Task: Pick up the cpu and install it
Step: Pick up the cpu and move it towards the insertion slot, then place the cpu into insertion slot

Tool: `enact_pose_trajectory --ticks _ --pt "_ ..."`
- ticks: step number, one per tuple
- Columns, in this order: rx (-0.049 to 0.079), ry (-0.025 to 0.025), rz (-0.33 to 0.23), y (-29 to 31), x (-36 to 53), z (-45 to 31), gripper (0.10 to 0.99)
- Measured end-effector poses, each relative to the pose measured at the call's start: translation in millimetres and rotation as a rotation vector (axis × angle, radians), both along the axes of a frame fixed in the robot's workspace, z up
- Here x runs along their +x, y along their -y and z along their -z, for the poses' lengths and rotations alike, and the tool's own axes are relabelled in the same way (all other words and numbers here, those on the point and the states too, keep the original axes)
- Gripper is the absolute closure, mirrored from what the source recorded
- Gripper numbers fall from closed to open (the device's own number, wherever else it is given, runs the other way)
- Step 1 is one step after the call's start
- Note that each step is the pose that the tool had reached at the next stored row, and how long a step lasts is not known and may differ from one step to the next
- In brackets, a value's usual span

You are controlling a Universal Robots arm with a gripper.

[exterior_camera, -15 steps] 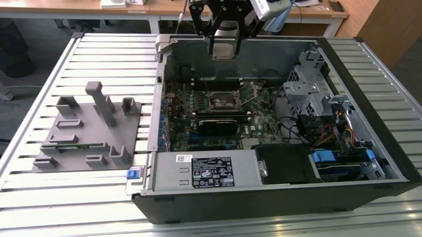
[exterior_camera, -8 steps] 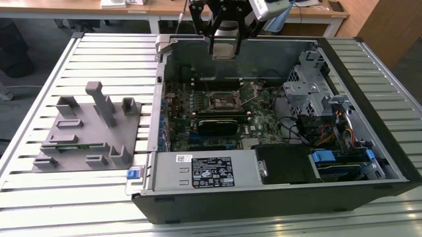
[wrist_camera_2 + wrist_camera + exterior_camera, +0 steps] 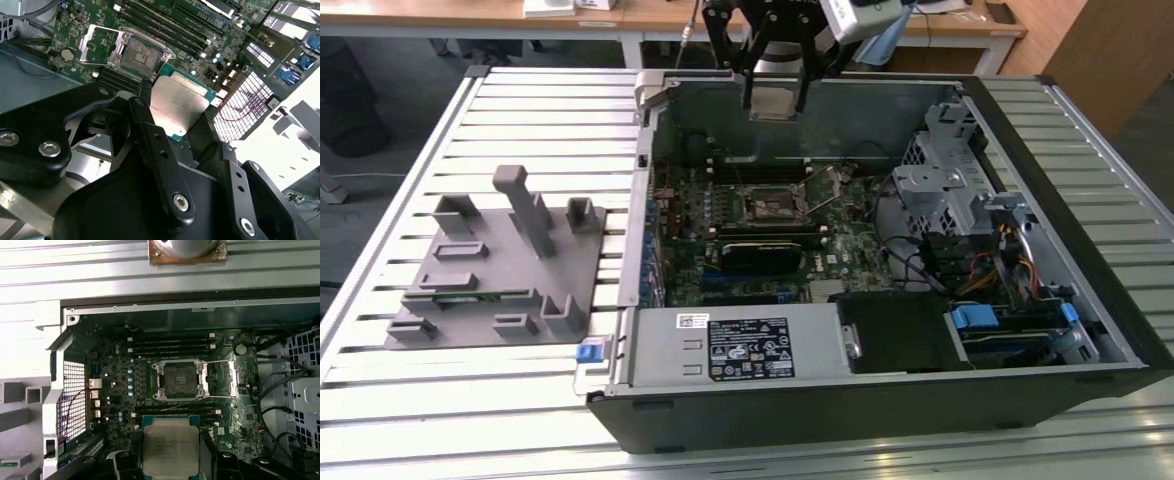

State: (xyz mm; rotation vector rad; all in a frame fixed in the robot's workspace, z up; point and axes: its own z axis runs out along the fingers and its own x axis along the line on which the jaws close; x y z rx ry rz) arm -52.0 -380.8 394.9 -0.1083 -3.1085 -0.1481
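Obs. My fingers (image 3: 148,112) are closed on the cpu (image 3: 177,106), one black finger on each of two opposite edges. They stand only as far apart as the chip is wide. The silver-grey metal top faces both wrist cameras, and a thin green edge shows round it.

Position: the cpu (image 3: 170,449) is in the air, clear of the motherboard (image 3: 120,390). It is not in the socket (image 3: 177,381). In the first wrist view a bank of memory slots (image 3: 175,412) lies between chip and socket.

Socket: open. Its metal load plate (image 3: 221,380) is swung over to one side and the contact field is bare. The second wrist view shows the same, with the socket (image 3: 138,56) just beyond the chip's far corner.

Exterior view: the arm's end (image 3: 774,85) hangs over the far wall of the computer case (image 3: 854,420), which lies on its side with the panel off. The socket (image 3: 771,207) sits near the middle of the board, well below the arm. The case rests on the slatted metal desk (image 3: 547,110). A grey fixture plate (image 3: 494,275) with upright blocks sits beside the case, on the exterior view's left.
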Motion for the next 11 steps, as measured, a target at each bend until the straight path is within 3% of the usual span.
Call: enact_pose_trajectory --ticks 11 --pt "0.000 0.0000 0.028 0.0 0.0 0.0 0.545"
